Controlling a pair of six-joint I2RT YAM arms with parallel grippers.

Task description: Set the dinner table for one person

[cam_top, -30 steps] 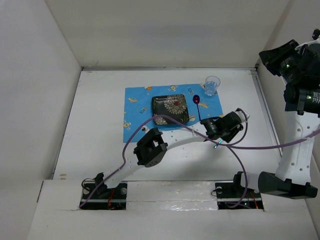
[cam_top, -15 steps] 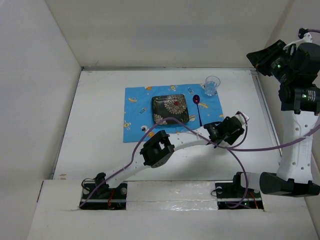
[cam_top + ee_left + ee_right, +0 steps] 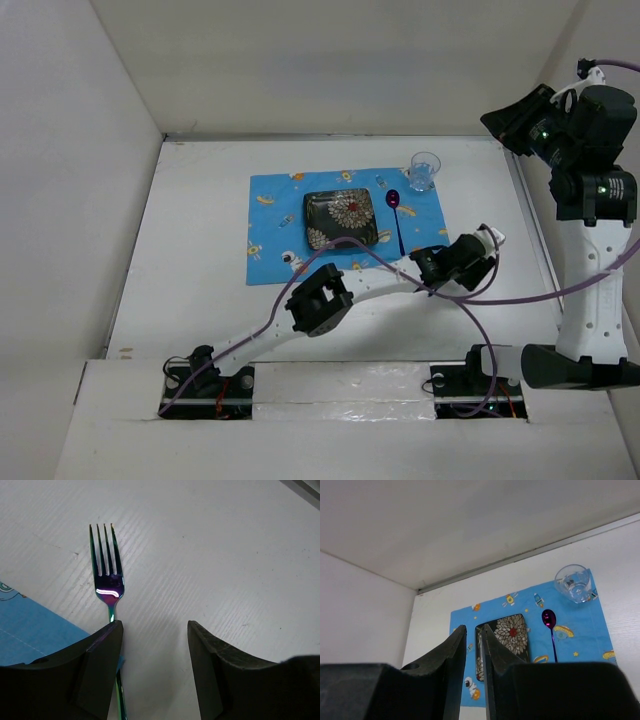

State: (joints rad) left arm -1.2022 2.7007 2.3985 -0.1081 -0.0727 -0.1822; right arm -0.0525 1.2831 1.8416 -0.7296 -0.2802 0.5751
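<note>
Your left gripper [image 3: 450, 264] hangs low over the dinner table [image 3: 200, 270], at the near right corner of the blue cloth [image 3: 275, 215]. From above you cannot tell how its jaws stand. Over the last second it has barely shifted, but the glint of metal that showed at its near edge is gone. On the cloth beyond it and to its left sit a dark flowered plate [image 3: 341, 219] and a purple spoon [image 3: 396, 212], with a clear glass [image 3: 424, 171] farthest off. Your right gripper [image 3: 495, 118] is held high, well off to the right of everything.

In the left wrist view, the left gripper [image 3: 155, 630] is spread wide and grips nothing. An iridescent fork [image 3: 106, 575] lies flat on the bare table [image 3: 225, 555] ahead of the fingers, tines pointing away. Its handle runs back under the left finger and shows again between the two. The cloth's edge [image 3: 35, 635] shows on that finger's outer side. Only this view shows the fork at all. You appear to have just let it go.

In the right wrist view, the right gripper [image 3: 473, 632] has its fingers a thin slit apart, with nothing between them. Far below and ahead lie the plate [image 3: 505, 640], spoon [image 3: 550, 622] and glass [image 3: 573, 582] on the cloth [image 3: 580, 635]. Here the fingers hide part of the plate; the fork is out of frame.

With all four pieces down, the setting looks nearly done.
</note>
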